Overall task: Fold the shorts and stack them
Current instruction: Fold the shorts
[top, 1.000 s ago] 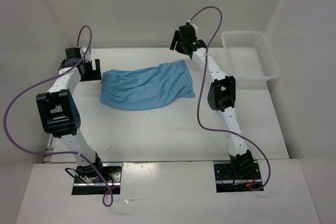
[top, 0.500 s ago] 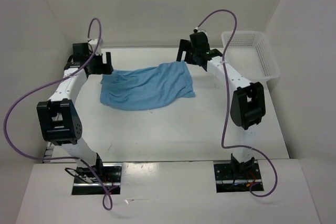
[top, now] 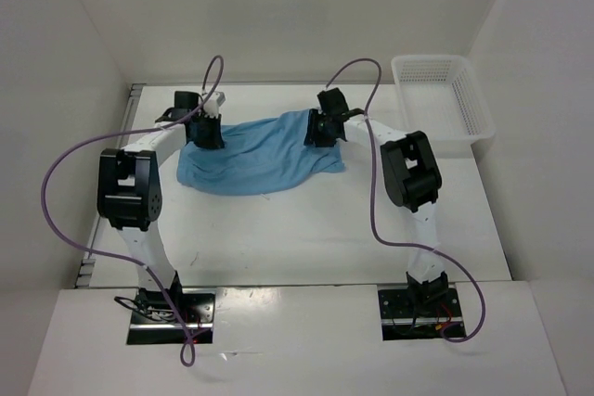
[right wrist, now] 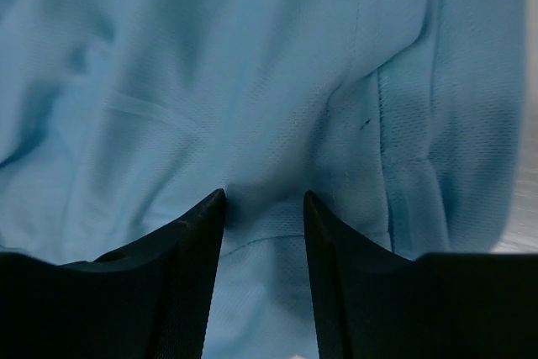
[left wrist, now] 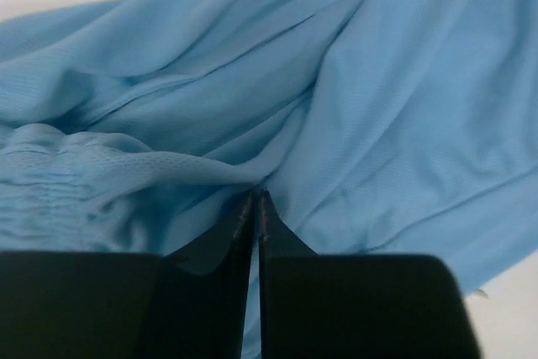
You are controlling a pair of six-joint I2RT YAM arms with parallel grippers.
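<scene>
**Both arms are down on the far edge of the cloth, getting a hold for the first fold.**

The white counter [top: 306,229] carries the light blue thin fabric shorts [top: 255,159], which lie rumpled across its far middle. The white plastic mesh basket [top: 478,113] sits apart at the far right. The left pincer [top: 206,132] is on the shorts' far left end, its fingers all but together with a ridge of cloth nipped at the tips. The right pincer [top: 320,129] is on the far right end, fingers parted over the cloth and gripping nothing yet. I'd call this the grasping step. Next the right one should close on the edge, then both should lift and draw it toward the near side together.
</scene>
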